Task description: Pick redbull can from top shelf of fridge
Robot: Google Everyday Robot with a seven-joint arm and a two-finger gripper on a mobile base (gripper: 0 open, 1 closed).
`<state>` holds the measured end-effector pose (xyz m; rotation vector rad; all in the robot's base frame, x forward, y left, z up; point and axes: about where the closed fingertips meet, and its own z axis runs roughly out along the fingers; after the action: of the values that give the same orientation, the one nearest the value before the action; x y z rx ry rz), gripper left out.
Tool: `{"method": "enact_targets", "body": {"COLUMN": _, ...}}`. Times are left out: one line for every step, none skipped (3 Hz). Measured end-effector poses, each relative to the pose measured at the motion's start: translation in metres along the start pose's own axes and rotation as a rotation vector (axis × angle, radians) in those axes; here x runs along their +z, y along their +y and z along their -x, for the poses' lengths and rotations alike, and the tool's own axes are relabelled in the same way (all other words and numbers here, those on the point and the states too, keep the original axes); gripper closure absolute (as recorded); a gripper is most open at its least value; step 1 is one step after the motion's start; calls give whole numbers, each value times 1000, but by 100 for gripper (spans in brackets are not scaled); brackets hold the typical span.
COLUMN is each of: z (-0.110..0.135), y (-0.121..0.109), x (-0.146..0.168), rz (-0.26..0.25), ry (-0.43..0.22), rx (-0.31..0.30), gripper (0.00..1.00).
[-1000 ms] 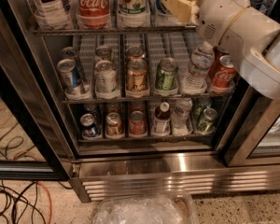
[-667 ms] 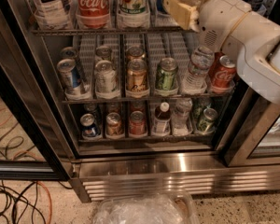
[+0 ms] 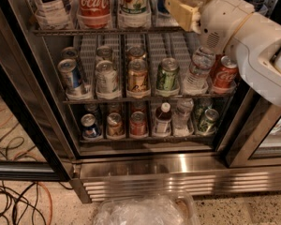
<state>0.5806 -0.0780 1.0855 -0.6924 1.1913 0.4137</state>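
Observation:
The fridge [image 3: 178, 172] stands open in front of me, with wire racks of drinks. The top shelf [image 3: 107, 31] runs along the upper edge of the view and holds tall bottles. My gripper [image 3: 181, 8], cream-coloured on a white arm, reaches in from the upper right. It is at the right part of the top shelf, just above the rack's front edge. A narrow blue sliver [image 3: 161, 0] shows just left of the gripper; it may be the redbull can, but the gripper hides most of it. I cannot tell whether it is held.
A Coca-Cola bottle [image 3: 92, 3] and other bottles stand left of the gripper. The lower racks hold short cans [image 3: 71, 76] and small bottles. Black door frames stand at left [image 3: 33, 125] and right [image 3: 248, 135]. Cables [image 3: 18, 205] lie on the floor at left, and a clear plastic bin [image 3: 145, 212] is at the bottom.
The gripper and arm have barely moved; the gripper sits slightly lower at the top shelf's front. The drinks are unmoved.

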Motion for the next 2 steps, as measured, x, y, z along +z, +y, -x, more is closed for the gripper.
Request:
{"method": "enact_targets", "body": {"z": 3, "y": 12, "x": -10, "rz": 15, "ry": 11, "rx": -7, "gripper": 100}}
{"method": "enact_targets", "body": {"z": 0, "y": 26, "x": -19, "rz": 44, "ry": 39, "rx": -2, "gripper": 100}}
